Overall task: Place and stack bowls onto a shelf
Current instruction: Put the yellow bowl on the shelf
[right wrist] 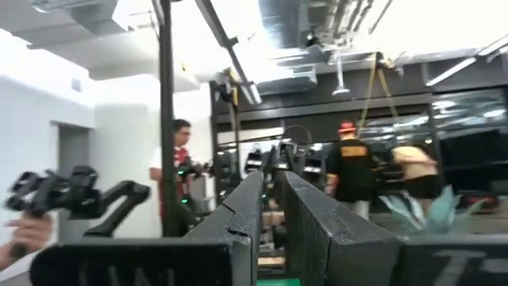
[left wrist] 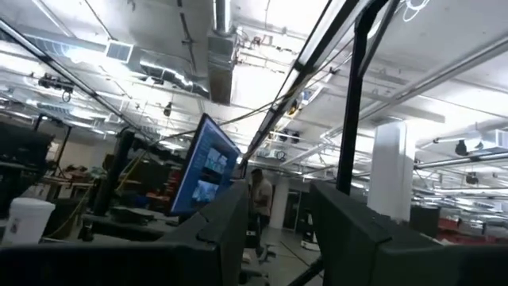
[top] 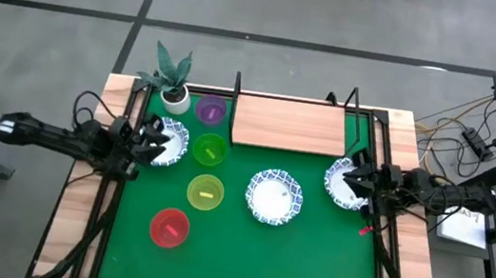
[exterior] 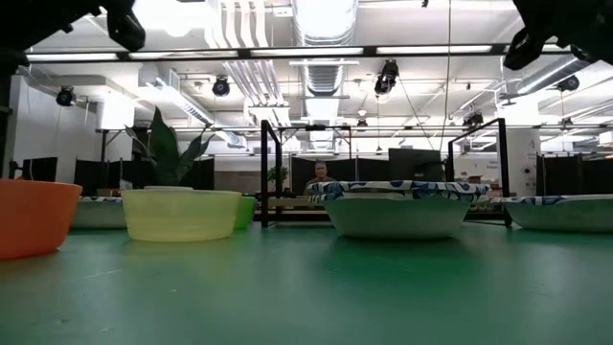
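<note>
Four small bowls sit on their bases on the green mat: purple (top: 211,109), green (top: 209,149), yellow (top: 205,192) and red (top: 169,228). Three white bowls with blue rims rest there too: left (top: 170,145), middle (top: 274,197), right (top: 340,185). The wooden shelf (top: 290,125) stands at the far edge. My left gripper (top: 154,136) hovers open over the left white bowl. My right gripper (top: 347,174) hovers over the right white bowl with a narrow gap between its fingers (right wrist: 238,222). In the low view both grippers are high above the bowls.
A small white pot with a green plant (top: 172,76) stands at the far left corner, beside the purple bowl. Black uprights (exterior: 263,172) rise at the shelf's corners. Bare mat (top: 309,262) lies toward the near edge. People show in the room beyond the table.
</note>
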Robot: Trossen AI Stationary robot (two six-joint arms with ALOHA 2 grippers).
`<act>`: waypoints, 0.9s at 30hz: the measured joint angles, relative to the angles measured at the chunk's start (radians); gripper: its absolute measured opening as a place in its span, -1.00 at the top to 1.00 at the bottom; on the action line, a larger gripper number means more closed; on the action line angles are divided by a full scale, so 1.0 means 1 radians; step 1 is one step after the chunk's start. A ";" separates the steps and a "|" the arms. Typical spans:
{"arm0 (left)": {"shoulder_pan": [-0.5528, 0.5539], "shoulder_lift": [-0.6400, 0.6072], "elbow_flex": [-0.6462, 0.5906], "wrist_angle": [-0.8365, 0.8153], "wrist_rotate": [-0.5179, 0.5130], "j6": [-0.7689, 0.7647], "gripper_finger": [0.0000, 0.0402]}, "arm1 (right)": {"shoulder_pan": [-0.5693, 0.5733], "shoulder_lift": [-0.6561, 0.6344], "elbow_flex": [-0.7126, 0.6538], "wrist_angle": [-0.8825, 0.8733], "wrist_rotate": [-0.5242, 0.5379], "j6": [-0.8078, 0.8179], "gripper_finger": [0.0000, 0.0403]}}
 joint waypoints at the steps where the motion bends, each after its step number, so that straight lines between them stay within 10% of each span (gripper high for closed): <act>1: 0.000 0.027 0.004 0.014 -0.001 -0.012 0.40 | 0.000 0.015 0.020 -0.003 0.018 -0.003 0.79; 10: 0.000 0.274 0.198 -0.090 0.017 -0.129 0.40 | 0.000 0.136 0.285 -0.403 0.076 -0.026 0.79; 20: -0.130 0.578 0.708 -1.392 -0.097 -0.445 0.59 | 0.000 0.175 0.392 -0.634 0.067 -0.026 0.79; 27: -0.347 0.890 0.994 -1.649 -0.113 -0.525 0.64 | 0.000 0.175 0.390 -0.633 0.074 -0.076 0.79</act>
